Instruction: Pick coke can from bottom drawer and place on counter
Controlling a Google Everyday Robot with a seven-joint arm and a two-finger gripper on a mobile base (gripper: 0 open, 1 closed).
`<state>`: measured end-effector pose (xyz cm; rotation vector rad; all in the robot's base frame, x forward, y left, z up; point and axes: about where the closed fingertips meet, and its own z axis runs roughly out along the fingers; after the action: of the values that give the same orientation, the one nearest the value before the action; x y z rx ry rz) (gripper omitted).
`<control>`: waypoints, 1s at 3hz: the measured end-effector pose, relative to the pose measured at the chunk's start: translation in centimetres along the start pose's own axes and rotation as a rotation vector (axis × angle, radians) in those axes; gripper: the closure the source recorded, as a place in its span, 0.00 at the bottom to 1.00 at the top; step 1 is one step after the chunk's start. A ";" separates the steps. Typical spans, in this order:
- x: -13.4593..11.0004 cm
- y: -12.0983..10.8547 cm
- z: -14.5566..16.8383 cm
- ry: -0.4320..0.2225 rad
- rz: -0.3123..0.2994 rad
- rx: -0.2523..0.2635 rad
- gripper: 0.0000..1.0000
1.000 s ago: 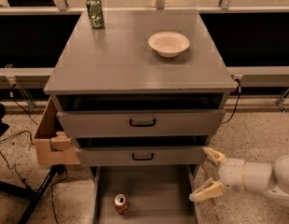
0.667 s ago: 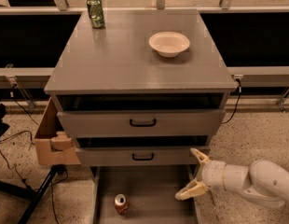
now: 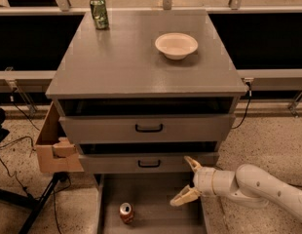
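The coke can point(image 3: 126, 212) is red with a silver top. It stands upright on the flat grey floor of the bottom drawer point(image 3: 156, 196), close to the drawer's left wall. The drawer sticks out from under the cabinet and is open.

To the right of the coke can, and a little farther back, is the gripper point(image 3: 179, 181). It is over the right side of the same drawer and does not touch the can. Its two tan fingers point(image 3: 183, 197) are spread wide apart with nothing between them, and their tips point toward the can's side. The white arm point(image 3: 268, 189) behind the gripper reaches away to the right of the can.

Right behind and above the coke can is the middle drawer point(image 3: 117, 164) with a black handle. Above that is the top drawer point(image 3: 102, 129), which has a black handle too. Both stick out a little.

Higher up from the can is the counter point(image 3: 126, 67), a wide flat grey top. A white bowl point(image 3: 176, 45) sits on it, far back and to the right of the can. A green can point(image 3: 99, 12) stands at the back left corner, far from the coke can.

To the left of the coke can and higher up, a cardboard box point(image 3: 49, 147) is just beside the cabinet. Below the box, left of the can, black wires point(image 3: 9, 172) lie on the speckled floor point(image 3: 268, 135).
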<state>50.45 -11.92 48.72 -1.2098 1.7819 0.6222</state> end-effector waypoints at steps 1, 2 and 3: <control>2.4 1.2 3.4 0.011 0.012 -0.049 0.00; 8.4 4.4 9.8 -0.011 0.036 -0.149 0.00; 11.6 5.6 13.2 -0.040 0.030 -0.190 0.00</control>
<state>48.61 -4.93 31.78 -1.2898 1.7401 0.8429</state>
